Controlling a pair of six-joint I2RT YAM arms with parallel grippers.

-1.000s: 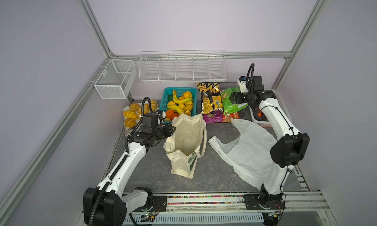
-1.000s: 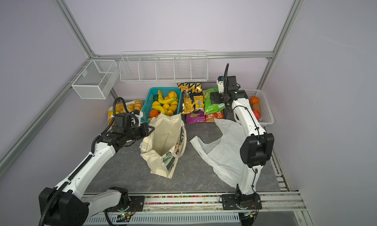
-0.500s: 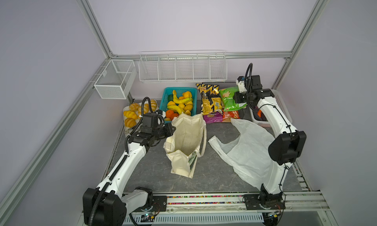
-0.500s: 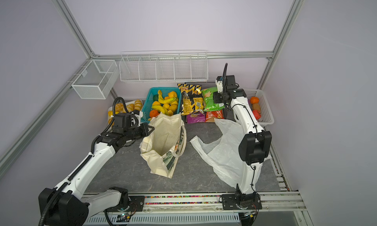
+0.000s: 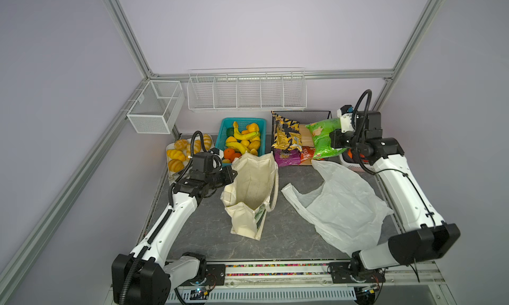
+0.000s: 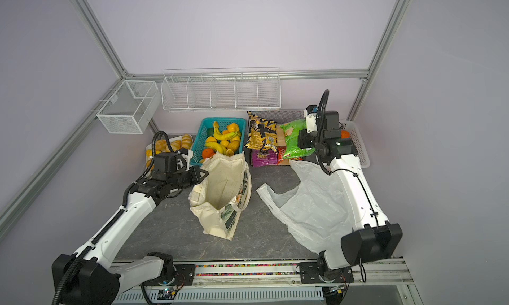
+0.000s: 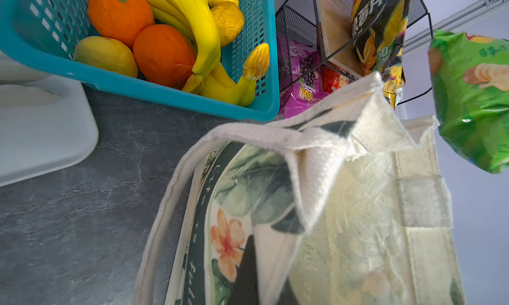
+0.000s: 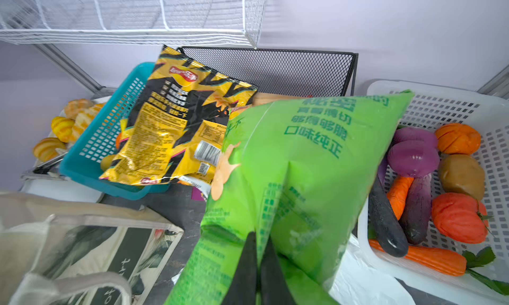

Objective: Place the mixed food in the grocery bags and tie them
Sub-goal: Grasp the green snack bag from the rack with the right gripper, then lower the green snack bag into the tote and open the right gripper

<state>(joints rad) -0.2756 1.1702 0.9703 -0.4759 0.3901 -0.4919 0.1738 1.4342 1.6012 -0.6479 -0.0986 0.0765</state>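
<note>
— While the green snack bag dangles off the right gripper, is that pincer actually closed on it?

— yep, jaws are pinched tight on a fold of the bag. It hangs at the back right, just beside the black-and-yellow zigzag bag, which leans in the black wire rack.

— and the tomato-looking thing?

— the orange-red vegetable sits in the white basket with other veg, touching the brown potato.

— left side?

— left gripper is clamped on the left rim of the canvas tote, and the tote's mouth gapes open. It sits mid-table, right in front of the teal basket. The plastic carrier bag lies flat on the table to the tote's right, not touching it.
</note>
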